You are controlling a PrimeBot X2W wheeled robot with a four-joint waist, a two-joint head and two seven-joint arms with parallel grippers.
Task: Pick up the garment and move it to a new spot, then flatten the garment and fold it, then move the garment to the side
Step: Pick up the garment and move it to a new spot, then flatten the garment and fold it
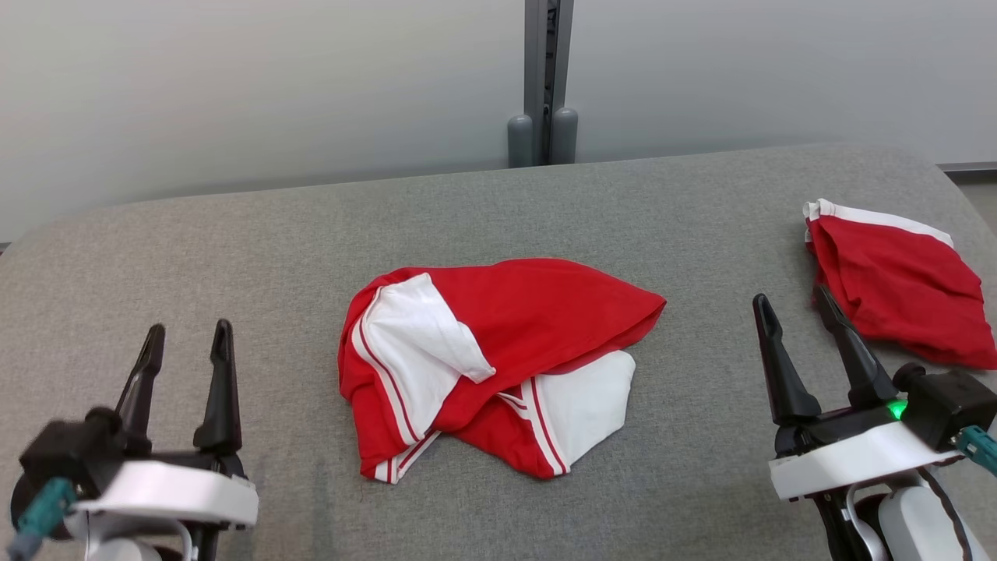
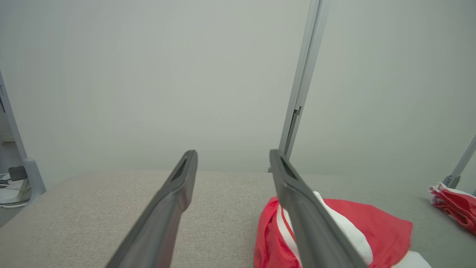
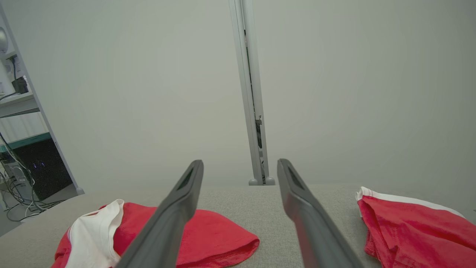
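Note:
A crumpled red and white garment [image 1: 491, 362] lies in the middle of the grey padded table [image 1: 257, 257]; it also shows low right in the left wrist view [image 2: 375, 230] and low left in the right wrist view [image 3: 208, 234]. My left gripper [image 1: 189, 339] hovers open at the lower left, well left of the garment, nothing between its fingers. Off to the garment's right, my right gripper [image 1: 790, 300] stands open and empty. The wrist views show each pair of fingers spread apart [image 2: 232, 158] [image 3: 240, 165].
A second red garment with a white band [image 1: 896, 284] lies at the table's right edge, just beyond my right gripper; it appears too in the right wrist view [image 3: 416, 227]. A grey post [image 1: 543, 82] stands against the pale wall behind the table.

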